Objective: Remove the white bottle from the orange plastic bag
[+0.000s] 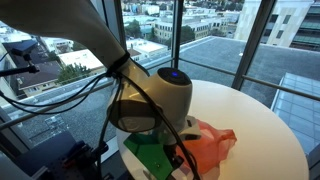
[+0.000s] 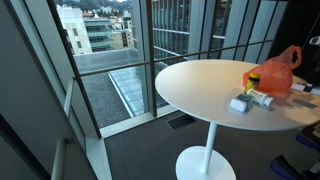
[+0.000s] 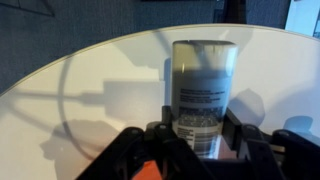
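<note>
Tool [image 3: 200, 135] fingers flank the near end of the white bottle [image 3: 203, 80]; they clamp it. In an exterior view another bottle [image 2: 240, 103] lies on the white tabletop [image 2: 190, 85], just beside the orange plastic bag [image 2: 280, 70].

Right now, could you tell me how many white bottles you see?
2 bottles: one held in the gripper, one on the table beside the bag; the bag may hide more.

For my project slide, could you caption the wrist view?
Wrist view: white bottle held above the round white table, its near end framed by the gripper.
</note>
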Robot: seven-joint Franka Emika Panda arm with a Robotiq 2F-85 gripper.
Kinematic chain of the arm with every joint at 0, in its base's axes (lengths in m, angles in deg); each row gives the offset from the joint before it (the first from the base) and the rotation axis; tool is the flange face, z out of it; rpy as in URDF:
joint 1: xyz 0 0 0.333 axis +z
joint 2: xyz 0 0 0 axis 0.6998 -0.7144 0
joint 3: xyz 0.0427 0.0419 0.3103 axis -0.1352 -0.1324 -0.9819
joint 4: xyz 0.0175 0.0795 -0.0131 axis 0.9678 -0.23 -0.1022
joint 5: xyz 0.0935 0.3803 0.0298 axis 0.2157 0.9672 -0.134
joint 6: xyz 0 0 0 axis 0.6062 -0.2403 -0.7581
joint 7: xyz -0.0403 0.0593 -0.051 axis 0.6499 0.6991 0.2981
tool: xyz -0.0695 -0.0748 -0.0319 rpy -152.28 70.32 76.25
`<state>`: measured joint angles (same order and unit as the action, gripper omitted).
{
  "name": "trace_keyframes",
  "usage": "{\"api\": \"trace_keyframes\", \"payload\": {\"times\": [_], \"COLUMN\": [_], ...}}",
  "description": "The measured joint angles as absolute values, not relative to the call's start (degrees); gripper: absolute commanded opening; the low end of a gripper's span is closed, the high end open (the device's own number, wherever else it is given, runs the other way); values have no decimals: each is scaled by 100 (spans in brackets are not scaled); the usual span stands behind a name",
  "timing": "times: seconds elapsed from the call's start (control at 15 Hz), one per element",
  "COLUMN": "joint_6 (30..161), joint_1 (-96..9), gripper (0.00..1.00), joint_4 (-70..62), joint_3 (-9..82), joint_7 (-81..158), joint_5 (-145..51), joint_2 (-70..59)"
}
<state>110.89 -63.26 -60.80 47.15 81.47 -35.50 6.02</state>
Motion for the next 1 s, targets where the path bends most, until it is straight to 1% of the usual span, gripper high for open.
{"api": "trace_keyframes", "payload": {"times": [0.6,1.0], "joint_6": [11415,11556], "joint_1": [-6284,-6292], "gripper": [25,25], "joint_4": [-5966,-5511], "joint_3": [4240,4078], "joint_7": [8164,8158], "joint_5": [-3199,-3149], "joint_2": [122,-338]}}
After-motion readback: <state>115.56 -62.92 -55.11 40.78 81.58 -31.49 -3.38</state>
